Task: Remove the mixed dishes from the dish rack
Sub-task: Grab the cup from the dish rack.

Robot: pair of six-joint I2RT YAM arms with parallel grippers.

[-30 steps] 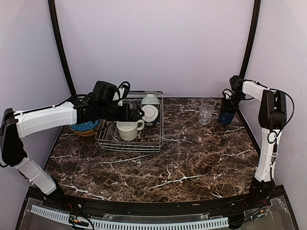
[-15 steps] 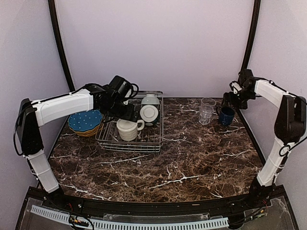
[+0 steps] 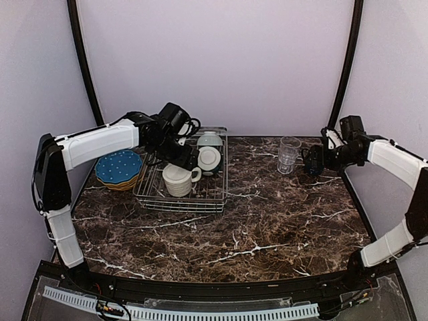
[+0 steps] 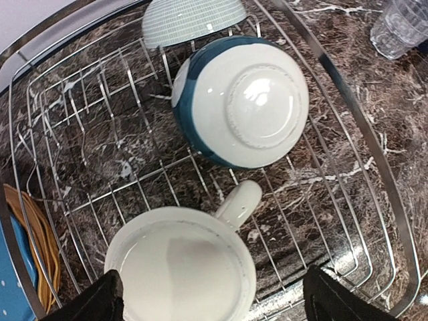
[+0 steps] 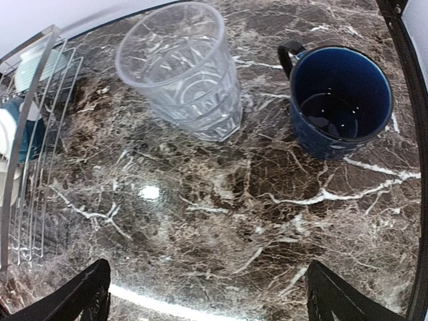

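Observation:
The dish rack (image 3: 179, 206) stands at the back left of the table. It holds a white mug (image 4: 180, 264), a teal-sided bowl (image 4: 244, 107) with its white base facing up, and a pale ribbed bowl (image 4: 194, 20). My left gripper (image 4: 212, 302) hangs open just above the white mug, one fingertip on either side of it. A clear glass (image 5: 180, 67) and a dark blue mug (image 5: 341, 100) stand upright on the marble at the back right. My right gripper (image 5: 207, 297) is open and empty, a little back from them.
A blue dotted plate (image 3: 119, 167) lies on top of a stack left of the rack. Purple walls close the table at the back and sides. Black posts rise at both back corners.
My right gripper opened, let go of the dark blue mug and drew back from it. My left gripper swung back over the rack and came down over the white mug.

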